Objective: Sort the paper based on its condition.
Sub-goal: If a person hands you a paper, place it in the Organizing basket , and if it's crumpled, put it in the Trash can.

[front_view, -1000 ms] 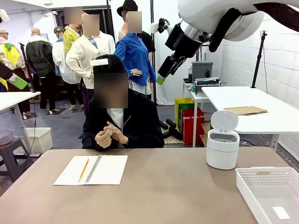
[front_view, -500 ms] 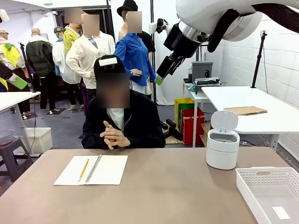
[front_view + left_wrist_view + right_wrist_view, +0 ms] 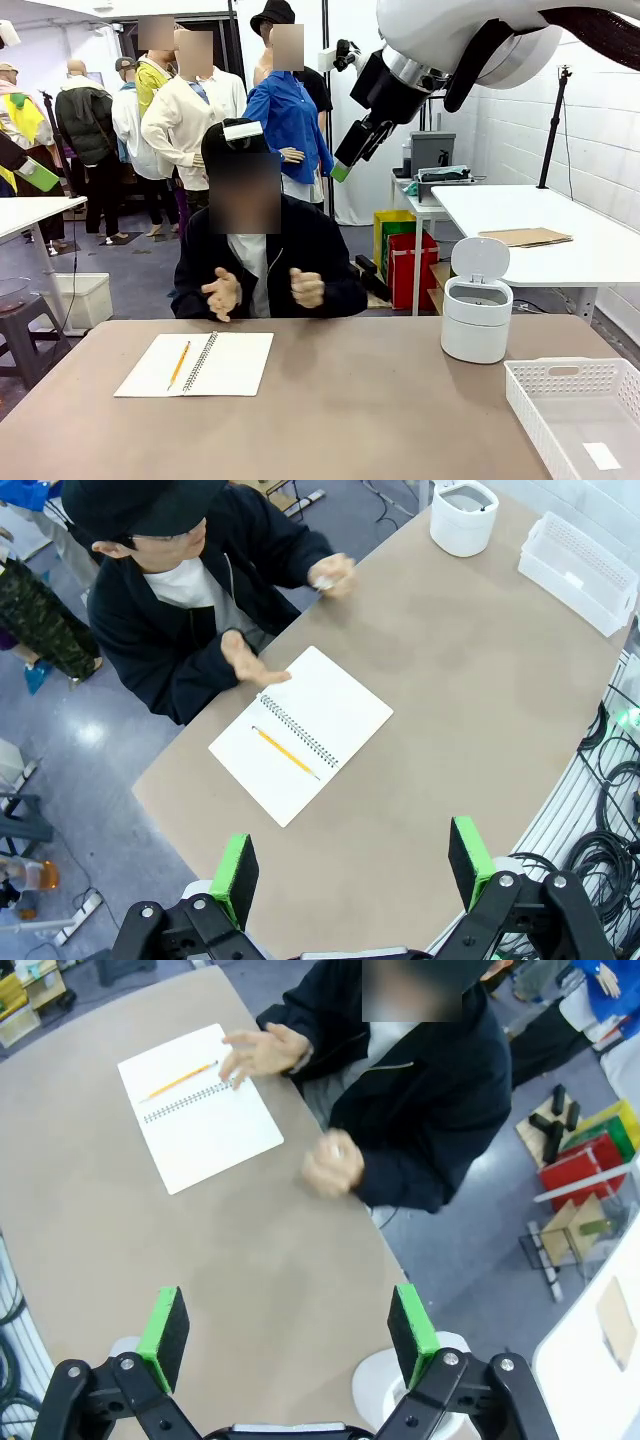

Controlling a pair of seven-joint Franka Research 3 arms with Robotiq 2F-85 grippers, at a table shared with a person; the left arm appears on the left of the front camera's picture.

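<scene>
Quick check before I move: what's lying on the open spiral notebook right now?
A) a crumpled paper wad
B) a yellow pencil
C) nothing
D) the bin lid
B: a yellow pencil lies diagonally on the left page of the open spiral notebook, beside the binding.

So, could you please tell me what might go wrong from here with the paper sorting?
1. The person's closed hand seems to hold a small white wad, mostly hidden, so its condition may be hard to judge.
2. The open spiral notebook with its pencil could be mistaken for loose smooth paper.
3. The left gripper and right gripper hang open high above the table, so a descent could meet the person's open hand.
</scene>
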